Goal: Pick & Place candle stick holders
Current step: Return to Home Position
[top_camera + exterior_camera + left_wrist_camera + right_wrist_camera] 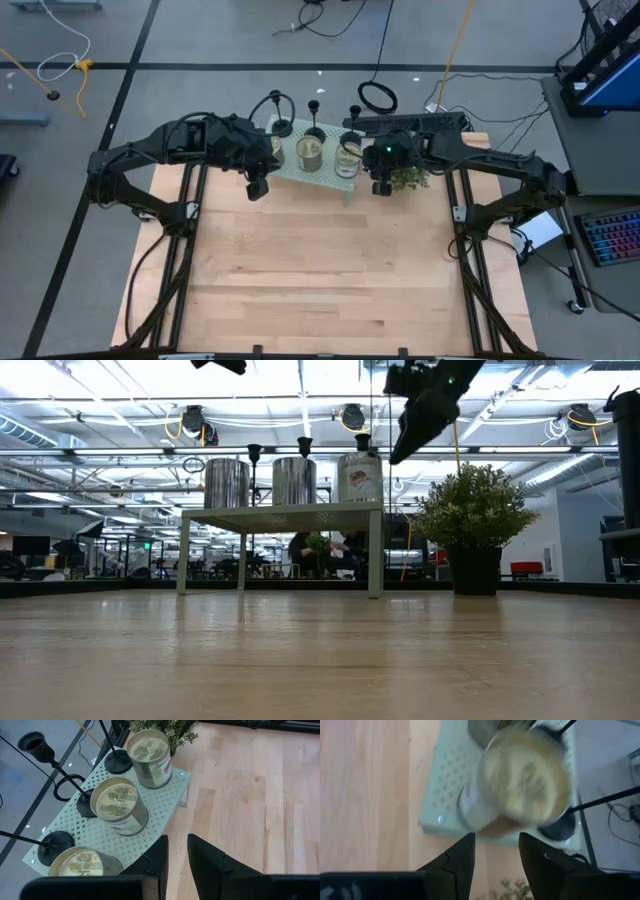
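Three black candle stick holders (pixel 315 118) stand by their round bases along the far edge of a pale green perforated shelf (pixel 330 178), behind three silver metal tins (pixel 311 152). In the left wrist view their bases (pixel 87 802) and one top cup (pixel 35 742) show. My left gripper (pixel 257 188) hovers open and empty at the shelf's near left corner, its fingers (pixel 177 855) apart. My right gripper (pixel 381 187) hovers open and empty at the shelf's near right corner, just right of the right tin (pixel 525 780).
A small potted plant (pixel 408 178) stands right of the shelf, beside my right gripper. A black power strip (pixel 405 122) and cables lie at the table's far edge. Bare wooden tabletop (pixel 320 270) spreads toward the near edge.
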